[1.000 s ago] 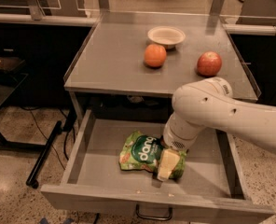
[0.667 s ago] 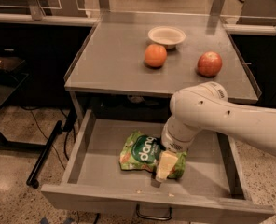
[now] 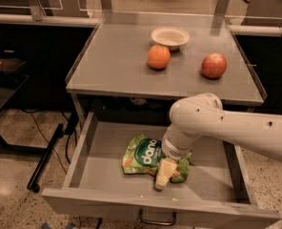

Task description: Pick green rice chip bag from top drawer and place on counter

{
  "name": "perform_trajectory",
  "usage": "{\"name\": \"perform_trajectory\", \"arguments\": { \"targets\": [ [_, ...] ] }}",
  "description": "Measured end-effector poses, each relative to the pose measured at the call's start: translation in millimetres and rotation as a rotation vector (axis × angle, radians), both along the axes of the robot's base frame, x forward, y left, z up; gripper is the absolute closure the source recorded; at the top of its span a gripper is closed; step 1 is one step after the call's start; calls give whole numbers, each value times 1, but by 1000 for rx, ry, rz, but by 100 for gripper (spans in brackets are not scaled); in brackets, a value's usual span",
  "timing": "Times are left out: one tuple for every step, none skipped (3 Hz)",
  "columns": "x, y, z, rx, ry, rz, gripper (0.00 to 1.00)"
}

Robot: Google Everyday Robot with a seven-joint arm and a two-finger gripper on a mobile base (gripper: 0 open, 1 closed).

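Note:
The green rice chip bag (image 3: pixel 145 155) lies flat on the floor of the open top drawer (image 3: pixel 103 171), near the middle, with its dark green circle and white lettering facing up. My gripper (image 3: pixel 163 173) reaches down into the drawer from the right and sits on the bag's right half, touching it. The white arm (image 3: pixel 217 125) hides part of the bag's right side. The counter (image 3: pixel 117 66) is directly above and behind the drawer.
On the counter stand an orange (image 3: pixel 158 57), a red apple (image 3: pixel 214 65) and a small white bowl (image 3: pixel 169 36) at the back. The drawer's pull handle (image 3: pixel 157 220) is at the front. Dark desks and cables flank the left side.
My gripper has shifted slightly left and lower onto the bag. The bag has stayed in place in the drawer.

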State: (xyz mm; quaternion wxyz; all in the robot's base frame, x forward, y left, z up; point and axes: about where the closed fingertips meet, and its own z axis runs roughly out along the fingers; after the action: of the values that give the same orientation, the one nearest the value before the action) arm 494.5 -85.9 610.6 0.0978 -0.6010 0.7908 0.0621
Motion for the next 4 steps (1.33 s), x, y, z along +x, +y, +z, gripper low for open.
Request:
{"name": "perform_trajectory", "arguments": {
  "targets": [
    [0, 3, -20, 12, 25, -2, 0],
    [0, 3, -20, 12, 26, -2, 19],
    [0, 3, -20, 12, 26, -2, 42],
    [0, 3, -20, 12, 26, -2, 66]
  ]
}}
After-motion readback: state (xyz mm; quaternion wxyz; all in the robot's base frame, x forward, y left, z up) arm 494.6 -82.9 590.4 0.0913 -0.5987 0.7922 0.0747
